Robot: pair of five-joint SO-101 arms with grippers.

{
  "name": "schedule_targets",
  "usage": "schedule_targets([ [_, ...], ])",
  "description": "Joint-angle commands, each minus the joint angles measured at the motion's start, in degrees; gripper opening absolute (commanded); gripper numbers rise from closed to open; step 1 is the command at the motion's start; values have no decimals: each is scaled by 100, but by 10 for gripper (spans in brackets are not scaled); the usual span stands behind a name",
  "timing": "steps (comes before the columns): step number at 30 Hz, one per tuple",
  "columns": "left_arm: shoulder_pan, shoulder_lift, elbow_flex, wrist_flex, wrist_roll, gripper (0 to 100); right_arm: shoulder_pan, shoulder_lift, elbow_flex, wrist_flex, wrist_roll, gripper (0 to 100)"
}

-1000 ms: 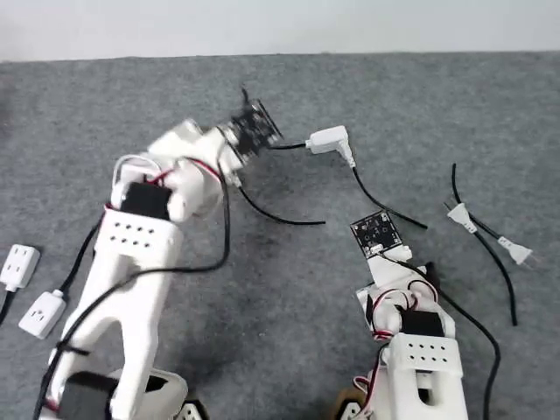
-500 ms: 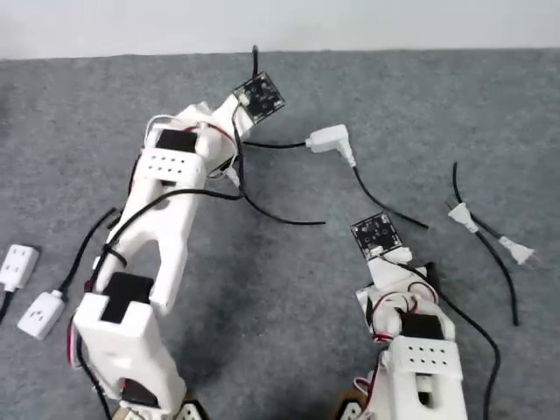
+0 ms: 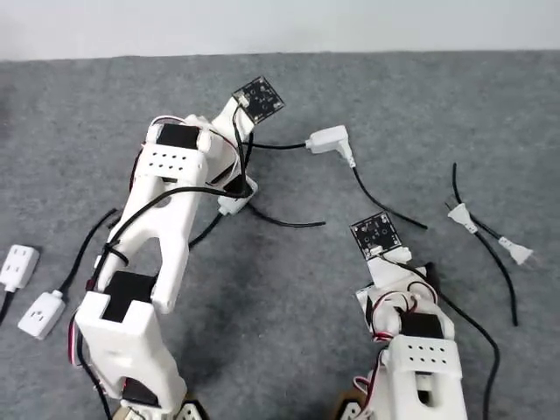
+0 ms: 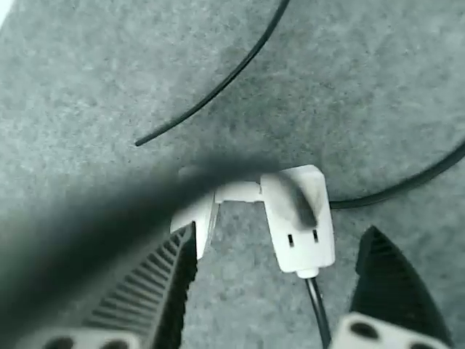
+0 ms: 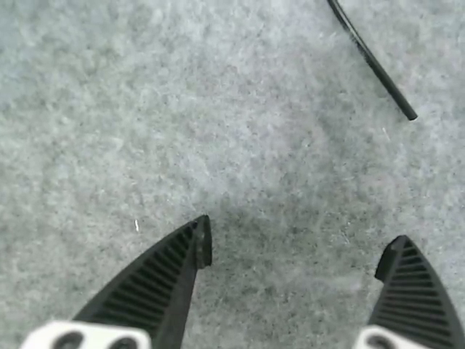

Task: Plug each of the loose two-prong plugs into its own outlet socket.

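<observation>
Hovering low over carpet point(image 5: 145, 109), left gripper point(image 4: 282, 234) is spread wide, with a white socket point(image 4: 299, 211) on its cord lying between the fingers point(image 4: 163, 283). Right gripper point(image 5: 301, 234) is also spread, holding nothing, above bare carpet. Loose plugs point(image 3: 461, 216) lie far right, well apart from spare sockets point(image 3: 19, 265) at the left edge.

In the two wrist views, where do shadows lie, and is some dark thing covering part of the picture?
Left wrist view: a dark band, likely a cable near the lens, crosses the white connector, which has a soft shadow beside it. Right wrist view: a faint shadow lies on the grey carpet ahead of the open right gripper; no dark cover there.
</observation>
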Motion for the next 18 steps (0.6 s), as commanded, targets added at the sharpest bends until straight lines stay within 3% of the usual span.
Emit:
schedule_targets([
  [1,-44,-396,-277,114,-88,318,13,-84,-44,-92,53,357],
  [7,18,-774,-312,527,-97,317,13,-84,-35,-101,53,357],
  [13,9,-2189,-295,1108,-123,316,13,-84,-35,-101,53,357],
  [18,-554,-3165,-277,1152,-290,316,13,-84,-35,-101,53,357],
])
